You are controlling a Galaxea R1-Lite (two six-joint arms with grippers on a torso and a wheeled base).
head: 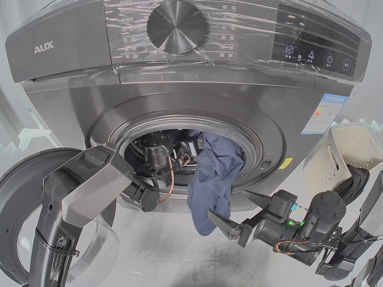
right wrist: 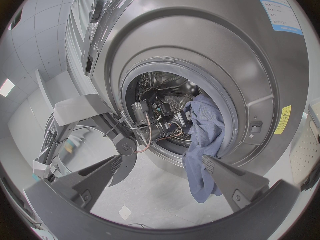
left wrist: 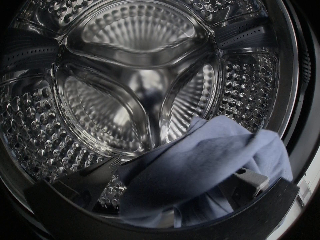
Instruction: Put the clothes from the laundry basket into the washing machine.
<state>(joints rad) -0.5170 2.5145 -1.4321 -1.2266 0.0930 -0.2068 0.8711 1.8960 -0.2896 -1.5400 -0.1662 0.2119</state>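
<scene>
The left pincer (left wrist: 178, 165) sits inside the drum of the washing machine (head: 279, 112), jaws apart, with the blue garment (head: 213, 172) slack between its fingers. The rest of the garment hangs lengthwise down over the door rim. Its loose tail lies just ahead of the right pincer (head: 225, 201), jaws spread, the nearer arm. The laundry basket (head: 319, 168) stands behind that pincer.

Satin brushed-metal look on the washing machine (head: 79, 100) front, shiny spun-finish dial (head: 176, 26) upper centre, crinkly clear plastic film (head: 239, 28) beside it. Mirror-glossy dimpled steel drum (left wrist: 133, 67). Soft matt blue cloth (head: 215, 180). Matt perforated plastic basket (head: 319, 164) at right.
</scene>
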